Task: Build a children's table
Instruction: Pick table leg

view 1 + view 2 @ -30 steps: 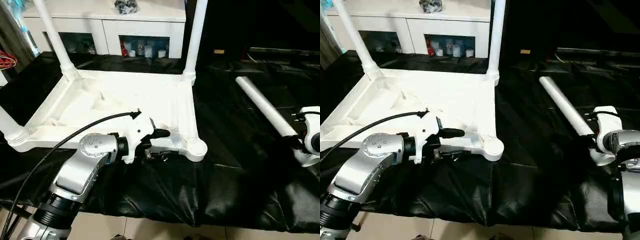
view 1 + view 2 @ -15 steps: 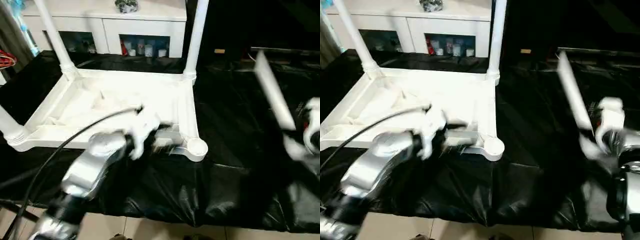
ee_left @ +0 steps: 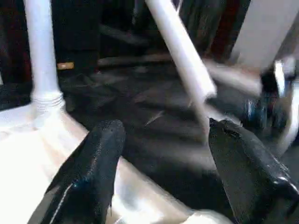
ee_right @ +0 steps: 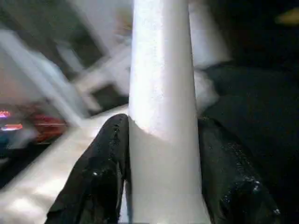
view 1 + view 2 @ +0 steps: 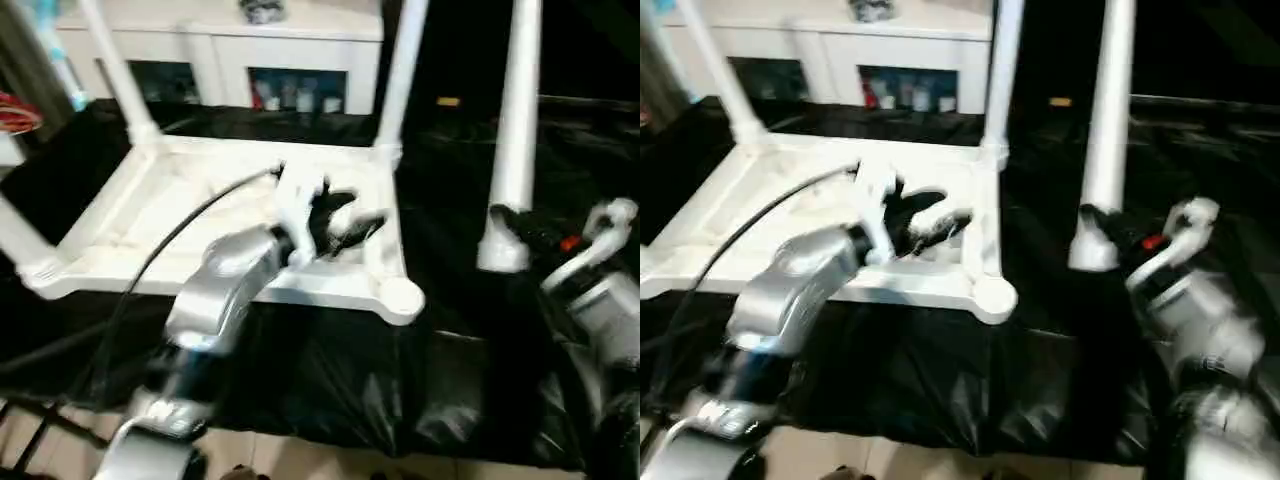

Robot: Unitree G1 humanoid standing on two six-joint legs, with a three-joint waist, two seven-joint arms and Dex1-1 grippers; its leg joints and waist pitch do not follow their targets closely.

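Observation:
The children's table top [image 5: 215, 190] lies upside down on the black cloth. Three white legs stand in its sockets: back left [image 5: 118, 70], back right [image 5: 402, 70] and front left [image 5: 18, 235]. The near right socket [image 5: 400, 297] holds nothing. My left gripper [image 5: 345, 218] hovers open over the ribbed underside by the right rim, its fingers [image 3: 100, 154] apart with nothing between them. To the right of the top, my right gripper [image 5: 512, 228] is shut on the thick lower end of the fourth leg [image 5: 512, 120]. That leg [image 4: 161, 93] stands nearly upright above the cloth.
A white cabinet [image 5: 220, 40] with glass-fronted compartments stands behind the work. Black cloth [image 5: 330, 380] covers the surface and drops to a tiled floor at the front edge. Red cables [image 5: 15, 112] hang at the far left.
My right gripper has lifted the fourth leg from lying on the cloth to nearly upright. My left gripper has risen from the top's front rim to above its underside.

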